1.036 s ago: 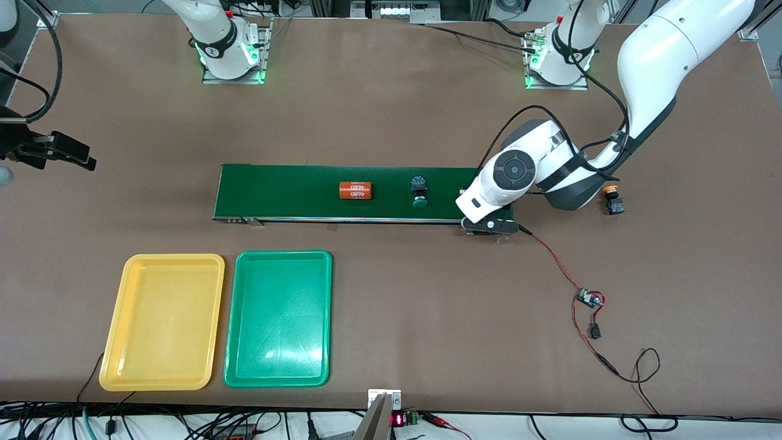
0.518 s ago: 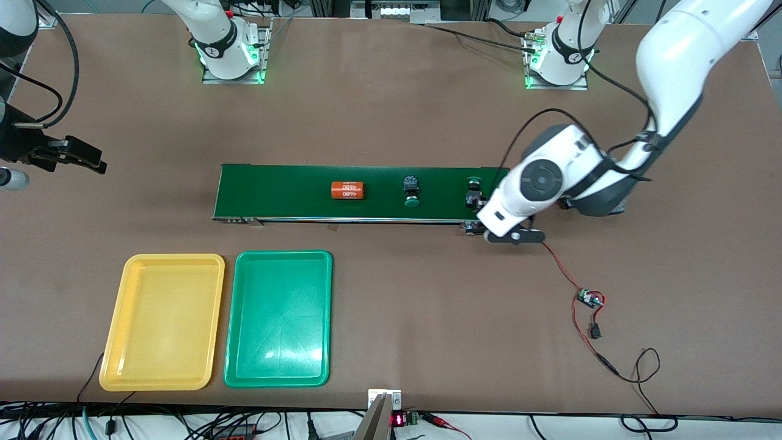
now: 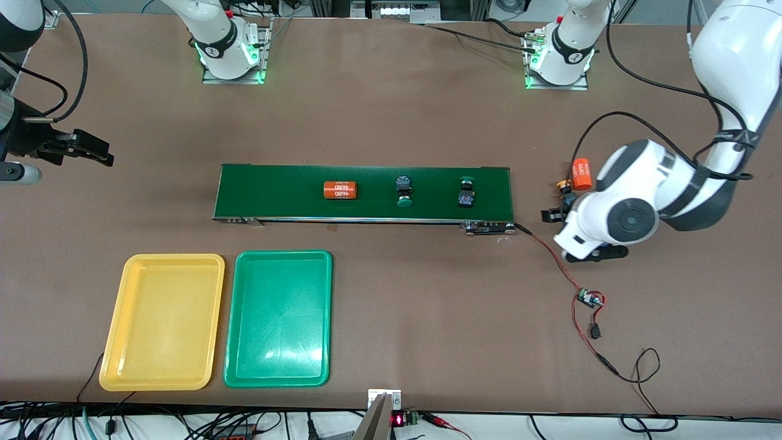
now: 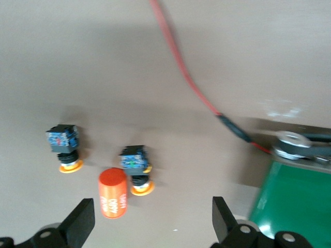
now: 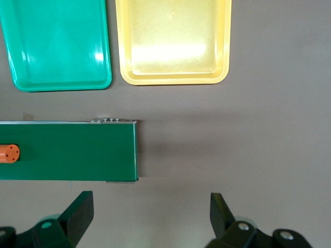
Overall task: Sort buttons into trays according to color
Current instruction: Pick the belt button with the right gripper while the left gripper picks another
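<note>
In the middle of the frame a belt carries a cylinder, a first button and a second button in a row. Past its end toward the left arm, a third button, a fourth button and a second cylinder lie close together on the table. Low in the frame, toward the right arm's end, a tray and a second tray lie side by side.

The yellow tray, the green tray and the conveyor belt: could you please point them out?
yellow tray point(image 3: 162, 322), front view, bare floor.
green tray point(image 3: 278, 318), front view, bare floor.
conveyor belt point(image 3: 275, 190), front view, green surface.
</note>
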Motion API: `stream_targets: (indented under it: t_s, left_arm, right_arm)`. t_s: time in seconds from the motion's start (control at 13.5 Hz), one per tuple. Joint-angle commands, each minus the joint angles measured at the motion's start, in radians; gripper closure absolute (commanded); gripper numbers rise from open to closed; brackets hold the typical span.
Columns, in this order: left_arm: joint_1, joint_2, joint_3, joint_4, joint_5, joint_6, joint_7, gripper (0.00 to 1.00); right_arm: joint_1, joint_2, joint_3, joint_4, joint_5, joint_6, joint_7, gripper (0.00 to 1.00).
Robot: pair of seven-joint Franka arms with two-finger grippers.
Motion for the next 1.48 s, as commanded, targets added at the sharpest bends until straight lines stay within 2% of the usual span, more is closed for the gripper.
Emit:
stream_targets:
  t_s: [0.0, 0.07, 0.37, 0.44, 0.59, 0.81, 0.96, 1.11, 1.18, 1.41]
  left_arm:
    - [0.105, 0.0, -0.007, -0.146, 0.006, 0.105, 0.018, 0.0]
    - [0.137, -0.007, -0.007, -0.201, 0.012, 0.167, 0.018, 0.0]
    - [0.203, -0.001, 0.005, -0.315, 0.102, 0.333, 0.026, 0.0]
    - [0.229, -0.001, 0.005, -0.353, 0.103, 0.383, 0.026, 0.0]
    - [0.266, -0.001, 0.005, -0.422, 0.103, 0.471, 0.015, 0.0]
    - [0.275, -0.004, 0.005, -0.447, 0.104, 0.485, 0.007, 0.0]
    - [0.284, -0.005, 0.007, -0.452, 0.104, 0.486, 0.006, 0.0]
    - [0.284, 0.002, 0.01, -0.461, 0.104, 0.488, 0.006, 0.01]
    - [0.286, 0.002, 0.013, -0.461, 0.104, 0.488, 0.004, 0.07]
    - [0.283, 0.005, 0.014, -0.467, 0.104, 0.49, 0.003, 0.33]
  right_arm:
    - [0.013, -0.01, 0.002, 0.007, -0.007, -0.003, 0.002, 0.0]
    - [0.013, -0.009, 0.0, 0.007, -0.007, -0.001, 0.002, 0.0]
    - [0.009, 0.026, 0.0, 0.007, 0.004, 0.002, 0.019, 0.0]
    - [0.006, 0.042, -0.003, 0.007, 0.028, 0.008, 0.01, 0.0]
    - [0.021, 0.071, 0.0, 0.007, 0.019, 0.041, 0.004, 0.0]
    - [0.065, 0.125, 0.0, -0.002, 0.017, 0.031, 0.019, 0.0]
    - [0.155, 0.16, 0.002, 0.005, 0.04, 0.058, 0.03, 0.0]
    - [0.297, 0.221, 0.002, 0.004, 0.076, 0.133, 0.162, 0.0]
    - [0.364, 0.244, 0.0, 0.005, 0.1, 0.182, 0.26, 0.0]
    - [0.551, 0.327, 0.0, 0.005, 0.109, 0.325, 0.462, 0.0]
